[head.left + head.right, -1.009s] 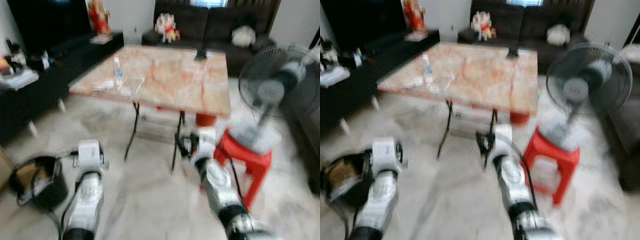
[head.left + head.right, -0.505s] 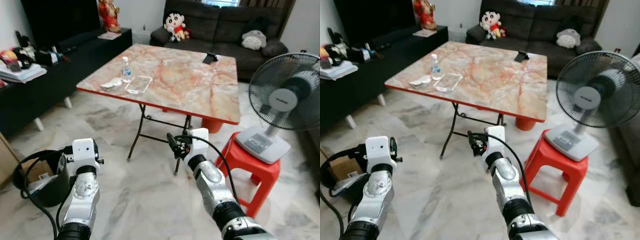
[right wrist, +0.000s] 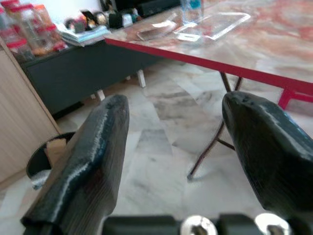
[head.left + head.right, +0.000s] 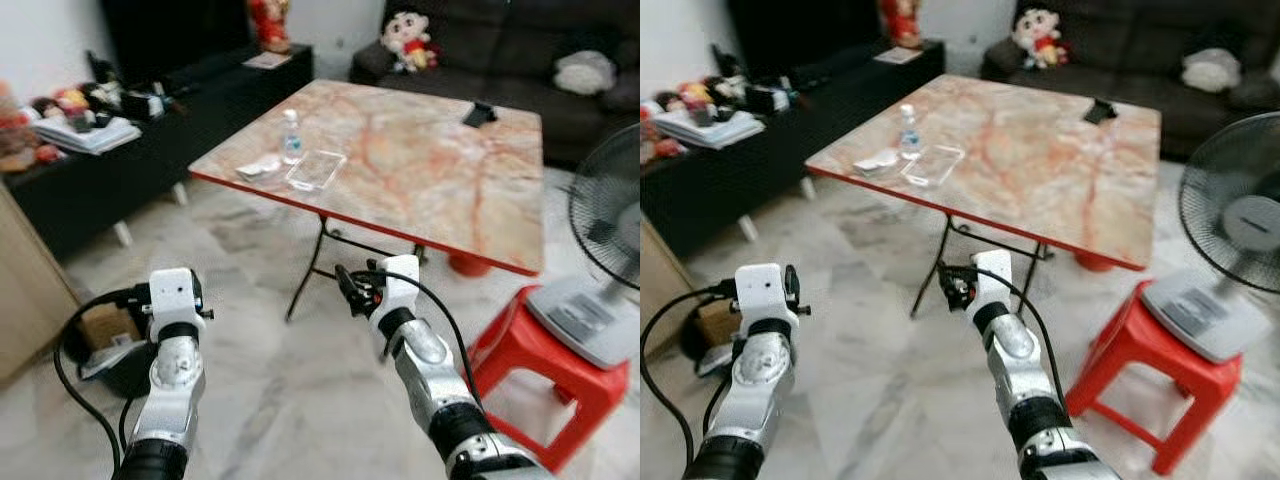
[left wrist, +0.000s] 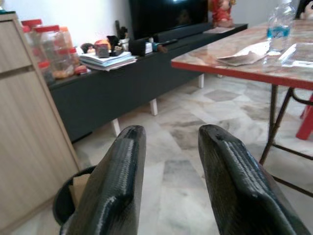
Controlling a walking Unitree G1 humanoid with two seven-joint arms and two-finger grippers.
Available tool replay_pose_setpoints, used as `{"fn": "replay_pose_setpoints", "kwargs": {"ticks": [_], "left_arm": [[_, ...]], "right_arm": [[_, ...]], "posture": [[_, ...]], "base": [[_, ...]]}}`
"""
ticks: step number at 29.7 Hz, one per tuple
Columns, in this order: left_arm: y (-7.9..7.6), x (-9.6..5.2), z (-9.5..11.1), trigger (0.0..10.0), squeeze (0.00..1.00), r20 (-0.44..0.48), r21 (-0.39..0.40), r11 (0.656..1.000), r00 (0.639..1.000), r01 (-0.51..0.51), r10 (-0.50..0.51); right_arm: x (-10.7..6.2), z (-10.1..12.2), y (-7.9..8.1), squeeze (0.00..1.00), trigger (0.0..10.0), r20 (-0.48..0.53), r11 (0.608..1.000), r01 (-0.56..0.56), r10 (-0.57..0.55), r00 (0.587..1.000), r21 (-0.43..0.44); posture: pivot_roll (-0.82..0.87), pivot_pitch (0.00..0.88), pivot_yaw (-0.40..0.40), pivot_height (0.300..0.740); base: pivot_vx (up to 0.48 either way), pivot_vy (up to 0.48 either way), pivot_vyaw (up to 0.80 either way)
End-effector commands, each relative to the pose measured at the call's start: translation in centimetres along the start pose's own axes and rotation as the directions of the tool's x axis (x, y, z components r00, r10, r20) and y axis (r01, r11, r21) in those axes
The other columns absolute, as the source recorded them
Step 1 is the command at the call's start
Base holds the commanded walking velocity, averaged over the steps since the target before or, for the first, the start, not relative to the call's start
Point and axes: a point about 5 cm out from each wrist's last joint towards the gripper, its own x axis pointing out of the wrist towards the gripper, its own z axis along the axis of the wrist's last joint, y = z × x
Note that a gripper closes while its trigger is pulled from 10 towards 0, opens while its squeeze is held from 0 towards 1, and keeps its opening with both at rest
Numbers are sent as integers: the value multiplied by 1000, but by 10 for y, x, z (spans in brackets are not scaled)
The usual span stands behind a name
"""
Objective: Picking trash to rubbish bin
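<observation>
On the marble table [image 4: 440, 190], near its left corner, lie a crumpled wrapper [image 4: 259, 168] and a clear plastic tray [image 4: 316, 169], with a small water bottle [image 4: 291, 137] upright behind them. A black rubbish bin [image 5: 68, 196] with cardboard in it stands on the floor at my lower left. My left gripper [image 5: 171, 134] is open and empty, held above the floor just right of the bin. My right gripper [image 4: 351, 289] is open too, in front of the table's near edge, a little higher than the tabletop.
A fan [image 4: 610, 200] stands on a red stool [image 4: 540, 390] at the right. A long black cabinet [image 4: 120, 180] runs along the left, a wooden cabinet [image 4: 20, 290] beside the bin. The table's folding legs [image 4: 310, 270] stand just ahead. A dark sofa [image 4: 520, 60] is behind.
The whole picture has shifted right and sharpened: the camera has turned left. Both arms keep their pose, grippers open. Nothing on the table has moved.
</observation>
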Motion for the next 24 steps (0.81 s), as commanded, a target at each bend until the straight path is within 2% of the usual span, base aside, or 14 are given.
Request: {"fn": "replay_pose_setpoints", "kwargs": {"ticks": [1,8,16,24], "left_arm": [[1,2,3,10000,0,10,4,1000,1000,-1,1],[0,3,4,10000,0,11,2,1000,1000,5,-5],[-1,3,5,10000,0,15,1,1000,1000,10,-10],[-1,4,6,10000,0,18,1,1000,1000,11,-11]], "right_arm": [[3,7,0,0,10000,21,1000,0,0,1000,6],[4,8,4,0,10000,28,1000,-26,26,999,-15],[4,8,5,0,10000,27,999,-31,31,999,-9],[5,8,6,0,10000,23,999,-37,37,999,-3]], "posture": [[5,29,-57,740],[5,19,-55,740],[5,11,-55,740],[7,0,-56,740]], "base": [[319,0,0],[318,0,63],[319,0,800],[317,0,0]]}}
